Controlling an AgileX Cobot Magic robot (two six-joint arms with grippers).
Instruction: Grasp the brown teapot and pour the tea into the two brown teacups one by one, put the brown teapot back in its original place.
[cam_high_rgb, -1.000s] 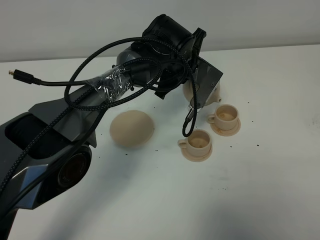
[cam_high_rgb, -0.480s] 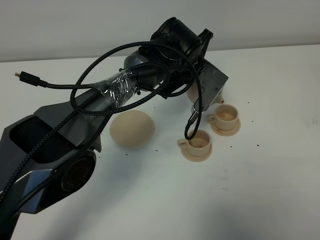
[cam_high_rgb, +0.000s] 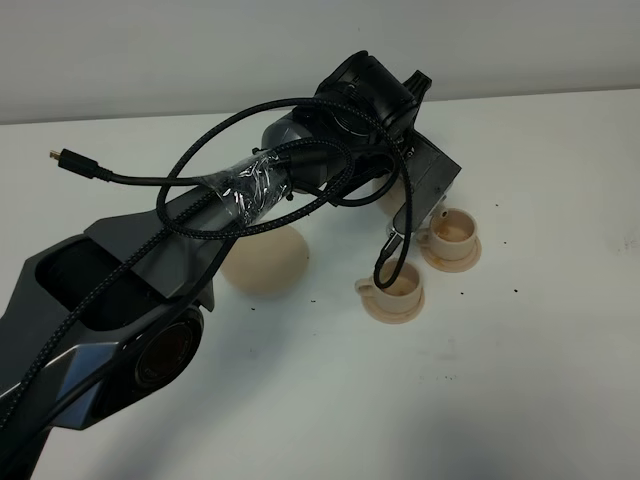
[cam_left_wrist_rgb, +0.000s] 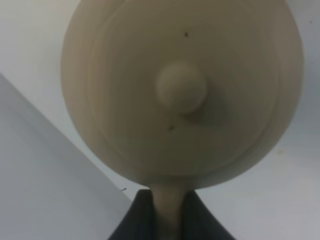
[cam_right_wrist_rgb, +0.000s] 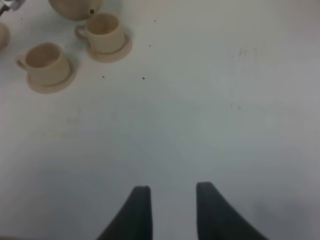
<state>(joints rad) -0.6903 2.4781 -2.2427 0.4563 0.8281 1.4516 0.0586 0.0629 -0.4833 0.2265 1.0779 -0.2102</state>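
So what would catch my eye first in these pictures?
The big black arm stands out first, stretching from the near left across the white table. Its gripper holds a pale round teapot by the handle, close to a near cup and a far cup. A bare round plate lies left of them.
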